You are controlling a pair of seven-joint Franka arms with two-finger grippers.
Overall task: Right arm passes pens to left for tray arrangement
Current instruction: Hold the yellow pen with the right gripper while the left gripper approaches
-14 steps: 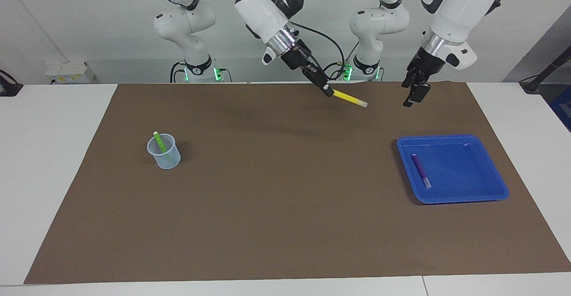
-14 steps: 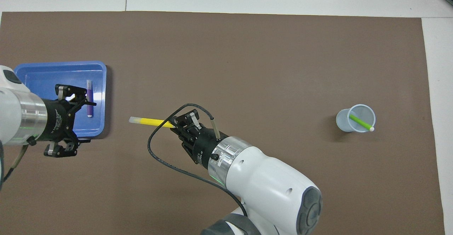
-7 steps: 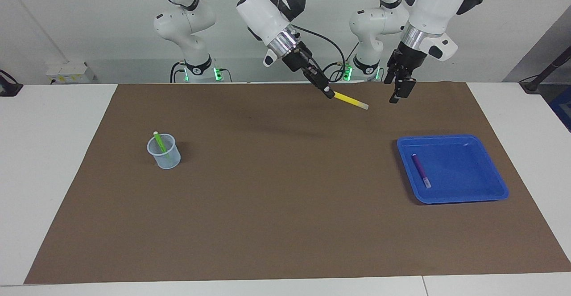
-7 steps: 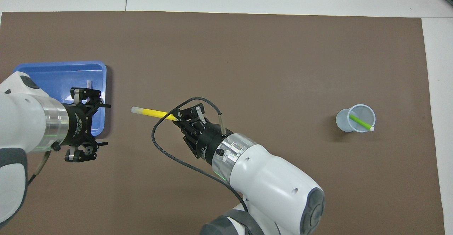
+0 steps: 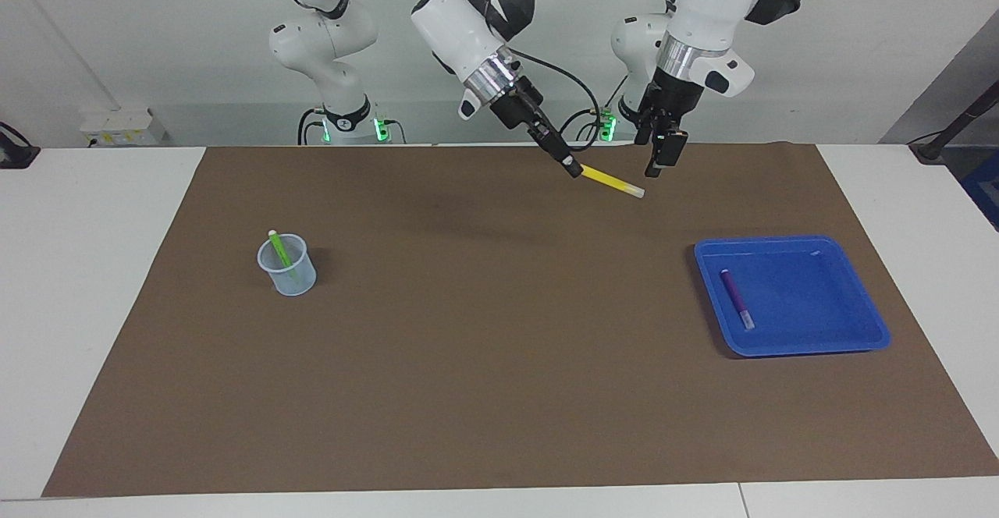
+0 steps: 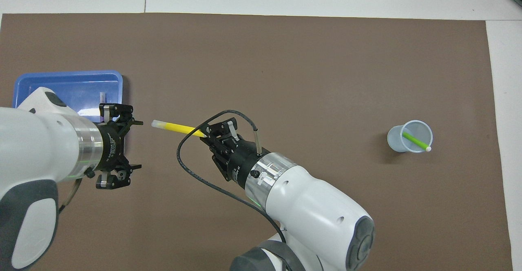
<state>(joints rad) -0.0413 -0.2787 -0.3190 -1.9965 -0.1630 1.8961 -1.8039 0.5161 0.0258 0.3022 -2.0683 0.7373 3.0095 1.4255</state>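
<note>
Above the brown mat [image 5: 484,362], the right gripper [image 5: 574,167] has its fingers clamped on the yellow pen [image 5: 613,181]. Just beside the pen's whitish end, the left gripper [image 5: 659,161] hangs with fingers apart. On the tabletop, the purple pen [image 5: 735,298] lies in the tray [image 5: 819,342], the green pen [image 5: 279,248] in the cup [image 5: 296,280].

A matt brown mat [image 5: 499,362] covers the tabletop [image 5: 94,268]; the blue tray [image 5: 851,342] looks like glossy plastic, the cup [image 5: 293,278] translucent plastic.
</note>
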